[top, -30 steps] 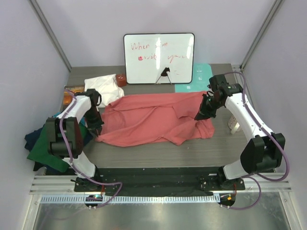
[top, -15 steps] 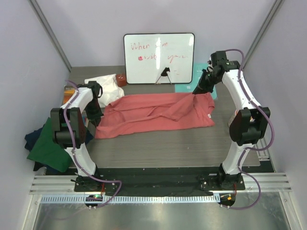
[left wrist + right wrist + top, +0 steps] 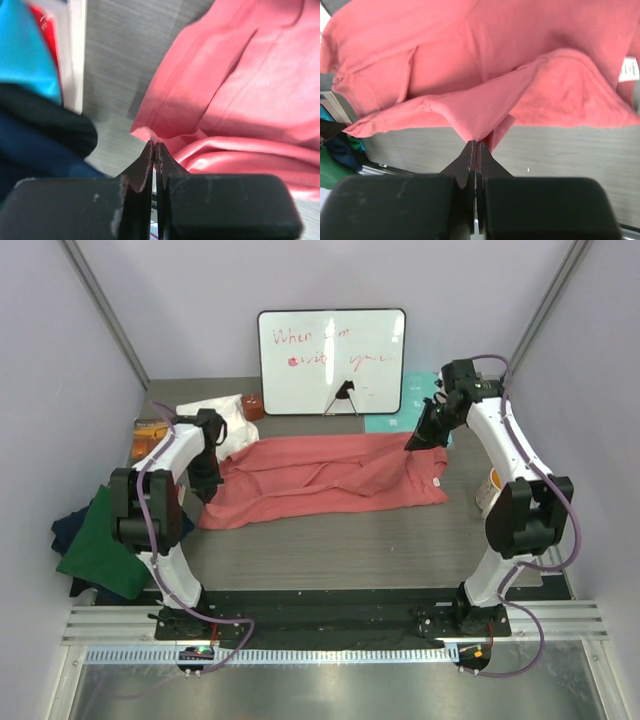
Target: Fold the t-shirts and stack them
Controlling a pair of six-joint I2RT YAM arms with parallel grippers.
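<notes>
Salmon-pink t-shirt (image 3: 330, 475) is soft, limp and light on the worktop (image 3: 350, 545), so grab edges: left hand (image 3: 154, 145) pinches its left hem, right hand (image 3: 475, 143) its far-right fold.

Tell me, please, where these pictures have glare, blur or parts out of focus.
Top external view: glare whitens the whiteboard, so its red writing is faint. Left wrist view: the left gripper is dark and soft near the lens; the navy cloth is blurred. Right wrist view: the salmon-pink t-shirt is fairly sharp, its white label unreadable.
</notes>
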